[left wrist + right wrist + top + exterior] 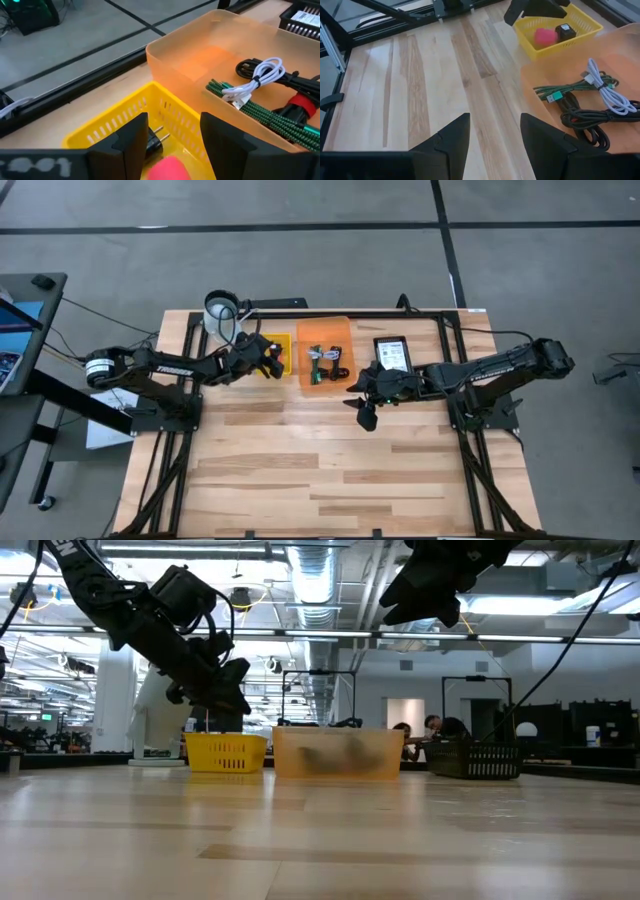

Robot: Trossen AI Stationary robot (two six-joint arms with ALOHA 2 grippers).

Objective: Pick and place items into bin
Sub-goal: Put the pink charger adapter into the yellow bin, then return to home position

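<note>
A small yellow basket [281, 346] stands at the table's far side and holds a red-pink piece [546, 36] and a tiny black block with prongs [565, 31]. My left gripper [172, 140] hovers open just above this basket, its fingers on either side of the two items without touching them. Right of it, the orange bin [325, 330] holds green [255, 107], white [256, 79] and black cables. A white printed card [392, 352] lies in a black basket. My right gripper [495, 140] hangs open above bare table, near the bin's near right corner.
A white cylinder [220, 308] stands at the far left corner, behind the yellow basket. The black basket [478, 760] sits right of the orange bin. A black frame rail runs along the table's far edge. The near half of the wooden table [330, 470] is bare.
</note>
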